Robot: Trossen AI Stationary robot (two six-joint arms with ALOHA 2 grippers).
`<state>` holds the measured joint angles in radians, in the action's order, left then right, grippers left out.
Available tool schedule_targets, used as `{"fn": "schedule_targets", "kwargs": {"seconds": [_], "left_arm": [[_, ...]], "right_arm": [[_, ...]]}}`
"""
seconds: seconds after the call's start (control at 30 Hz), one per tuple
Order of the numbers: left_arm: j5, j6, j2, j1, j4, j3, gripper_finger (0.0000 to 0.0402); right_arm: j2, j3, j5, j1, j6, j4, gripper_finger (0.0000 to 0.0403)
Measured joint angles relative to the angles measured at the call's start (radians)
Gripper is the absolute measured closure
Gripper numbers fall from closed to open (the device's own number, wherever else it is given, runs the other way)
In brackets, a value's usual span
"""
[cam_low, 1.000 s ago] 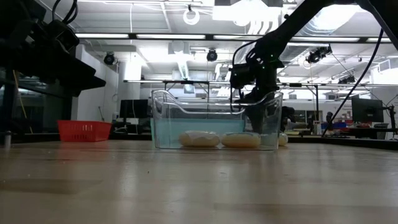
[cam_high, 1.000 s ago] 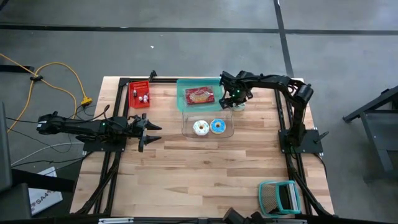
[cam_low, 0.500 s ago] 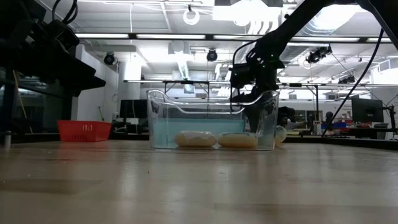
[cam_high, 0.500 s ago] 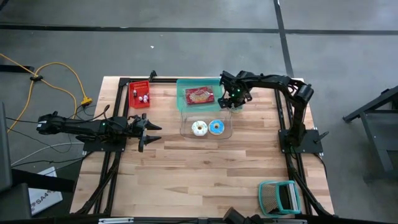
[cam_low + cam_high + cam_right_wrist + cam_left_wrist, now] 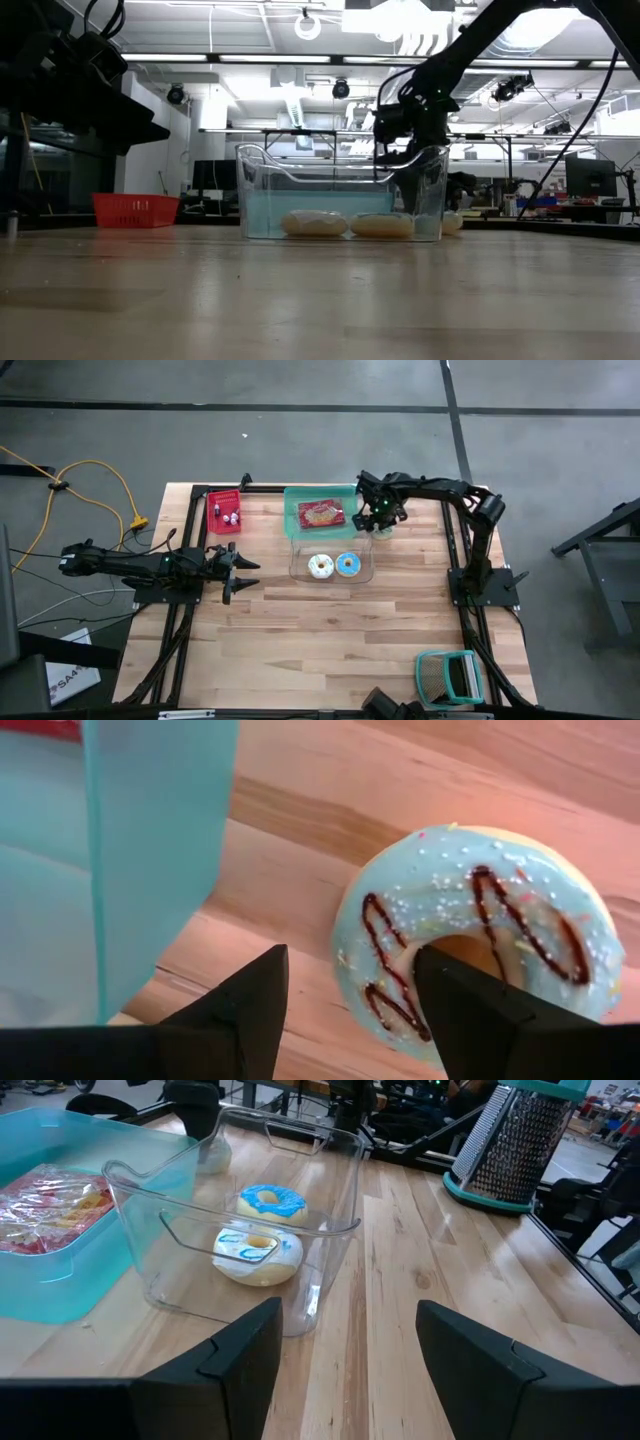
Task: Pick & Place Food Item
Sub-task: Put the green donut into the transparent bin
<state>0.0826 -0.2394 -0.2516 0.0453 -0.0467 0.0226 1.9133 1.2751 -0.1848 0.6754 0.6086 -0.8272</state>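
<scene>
Just beneath the right gripper (image 5: 345, 1020), a pale-blue iced donut (image 5: 480, 945) with dark drizzle and sprinkles lay on the wooden table (image 5: 330, 820), its near edge between the two dark fingers (image 5: 240, 1010), which stood parted and held nothing. Beside the gripper rose the wall of a teal bin (image 5: 150, 860).

Only the right wrist view showed that donut plainly; from overhead the right gripper (image 5: 382, 512) covered it, and in the low view it was a pale sliver (image 5: 452, 223) behind the clear container (image 5: 340, 190).

Past the gripper, the overhead camera showed the clear container (image 5: 300, 570) holding a white-iced donut (image 5: 321, 566) and a blue-iced donut (image 5: 347, 564), with the teal bin (image 5: 292, 510) and its red packaged food (image 5: 321, 514) alongside. The teal bin ran out of the right wrist view.

Well beyond, the left gripper (image 5: 243, 572) waited low over the table, fingers apart and empty. A red basket (image 5: 225, 512) and a metal grater (image 5: 448, 676) stood farther off.
</scene>
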Motion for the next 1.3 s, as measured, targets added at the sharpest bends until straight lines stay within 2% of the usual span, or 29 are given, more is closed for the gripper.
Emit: {"fn": "schedule_targets", "kwargs": {"seconds": [0.27, 0.6, 1.0, 1.3], "left_arm": [[0.000, 0.000, 0.000, 0.000, 0.000, 0.000, 0.0176], [0.000, 0.000, 0.000, 0.000, 0.000, 0.000, 0.0176], [0.000, 0.000, 0.000, 0.000, 0.000, 0.000, 0.0176], [0.000, 0.000, 0.000, 0.000, 0.000, 0.000, 0.0176]], "right_arm": [[0.000, 0.000, 0.058, 0.001, -0.003, -0.013, 0.0199], [0.000, 0.001, 0.082, 0.001, -0.003, -0.036, 0.0201], [0.000, 0.001, 0.079, 0.001, -0.003, -0.036, 0.0267], [0.000, 0.001, 0.080, 0.001, -0.009, -0.037, 0.0278]]}}
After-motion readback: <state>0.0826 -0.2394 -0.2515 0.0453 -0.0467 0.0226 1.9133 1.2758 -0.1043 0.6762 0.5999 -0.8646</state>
